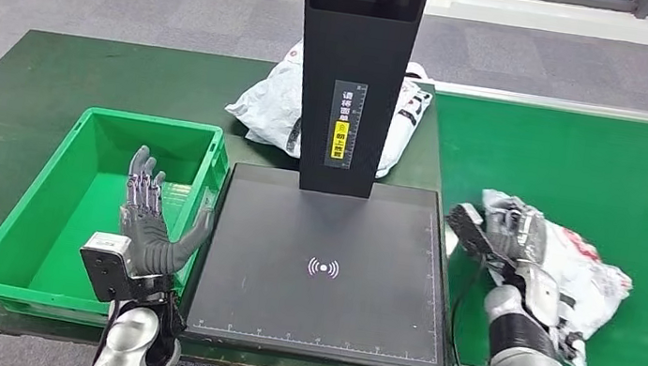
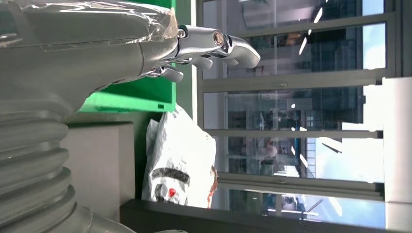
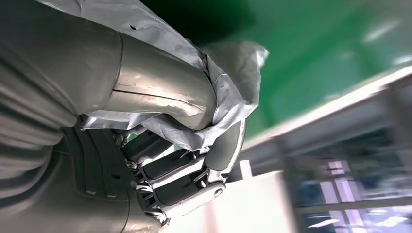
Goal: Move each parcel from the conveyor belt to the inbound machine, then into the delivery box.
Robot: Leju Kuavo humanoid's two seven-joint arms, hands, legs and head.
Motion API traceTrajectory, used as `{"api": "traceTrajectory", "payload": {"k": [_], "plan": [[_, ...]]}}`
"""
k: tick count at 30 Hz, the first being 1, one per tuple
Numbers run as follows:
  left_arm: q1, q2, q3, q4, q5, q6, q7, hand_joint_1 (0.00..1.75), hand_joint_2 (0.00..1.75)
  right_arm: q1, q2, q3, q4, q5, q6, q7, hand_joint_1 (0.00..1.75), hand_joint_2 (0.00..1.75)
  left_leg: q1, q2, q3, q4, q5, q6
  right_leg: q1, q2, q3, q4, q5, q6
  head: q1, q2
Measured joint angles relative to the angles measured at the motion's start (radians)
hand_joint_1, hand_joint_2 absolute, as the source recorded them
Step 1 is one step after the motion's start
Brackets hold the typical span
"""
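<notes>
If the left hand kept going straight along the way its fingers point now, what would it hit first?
Probably nothing soon: the left hand hovers open above the green bin, fingers pointing up and away. That line seems to pass over the bin's far wall, though depth is unclear.

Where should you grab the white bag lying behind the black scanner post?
Probably by the white bag's bunched left edge, coming from the left: the scanner post hides its middle, and the soft, crumpled plastic lies flat there, easy to gather.

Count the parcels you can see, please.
2. One parcel lies on the green belt, gripped by the right hand. Another parcel lies behind the black post, which hides part of it.
</notes>
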Motion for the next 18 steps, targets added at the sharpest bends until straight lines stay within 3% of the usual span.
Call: {"api": "traceTrajectory", "payload": {"k": [4,9,12,18], "plan": [[-0.002,0.0,0.0,0.005,-0.01,-0.001,0.0,0.0,1.75,0.044,0.081,0.178,-0.107,-0.095,0.057,-0.001,1.75,1.75,0.001,0.002,0.0,-0.001,0.001,-0.002,0.001,0.002,-0.002,0.001,0.0,-0.001,0.0,0.0],[-0.003,0.0,0.0,0.013,-0.017,-0.013,0.0,0.0,1.75,0.093,0.115,0.36,-0.223,-0.32,0.119,-0.098,1.75,1.75,0.002,0.002,-0.001,-0.001,0.001,-0.003,0.001,0.002,-0.003,0.001,0.0,-0.001,0.0,0.0],[-0.004,0.0,0.0,0.019,-0.02,-0.016,0.0,0.0,1.75,0.118,0.128,0.428,-0.277,-0.395,0.143,-0.146,1.75,1.75,0.002,0.002,-0.001,-0.001,0.0,-0.004,0.001,0.003,-0.004,0.001,0.0,-0.001,0.0,0.0],[-0.005,0.0,0.0,0.026,-0.022,-0.016,0.0,0.0,1.75,0.141,0.134,0.499,-0.338,-0.417,0.151,-0.15,1.75,1.75,0.002,0.002,-0.001,-0.001,0.0,-0.004,0.001,0.003,-0.004,0.001,0.0,-0.001,0.0,0.0]]}}
